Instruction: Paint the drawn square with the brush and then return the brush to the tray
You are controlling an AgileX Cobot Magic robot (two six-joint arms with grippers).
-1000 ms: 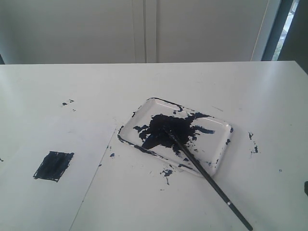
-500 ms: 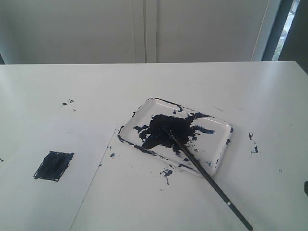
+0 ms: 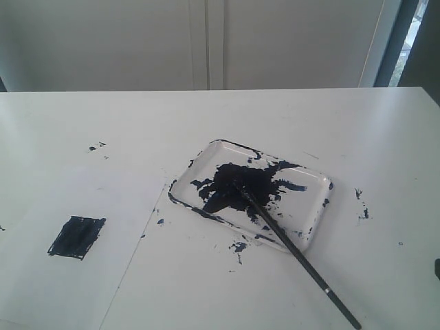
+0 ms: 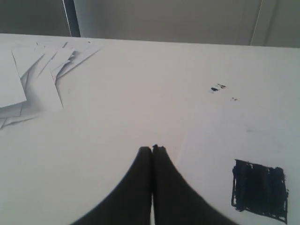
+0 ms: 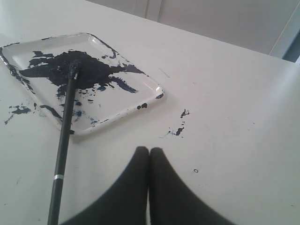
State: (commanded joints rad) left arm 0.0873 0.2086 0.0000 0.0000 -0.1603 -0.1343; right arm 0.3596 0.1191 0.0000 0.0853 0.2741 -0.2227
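Observation:
The drawn square (image 3: 76,237) is filled solid dark blue-black on the white paper sheet at the left; it also shows in the left wrist view as the drawn square (image 4: 259,190). The brush (image 3: 295,254) lies with its dark tip in the paint blotch of the tray (image 3: 313,227) and its handle resting over the rim onto the table. In the right wrist view the brush (image 5: 63,140) leans out of the tray (image 5: 152,89). My left gripper (image 4: 152,149) is shut and empty above bare paper. My right gripper (image 5: 149,150) is shut and empty, beside the brush handle.
Paint splatters (image 3: 361,204) mark the table right of the tray, and more splatters (image 3: 237,247) lie by its front rim. Several loose white paper sheets (image 4: 33,75) lie fanned out beyond the left gripper. The table's far edge meets a pale wall.

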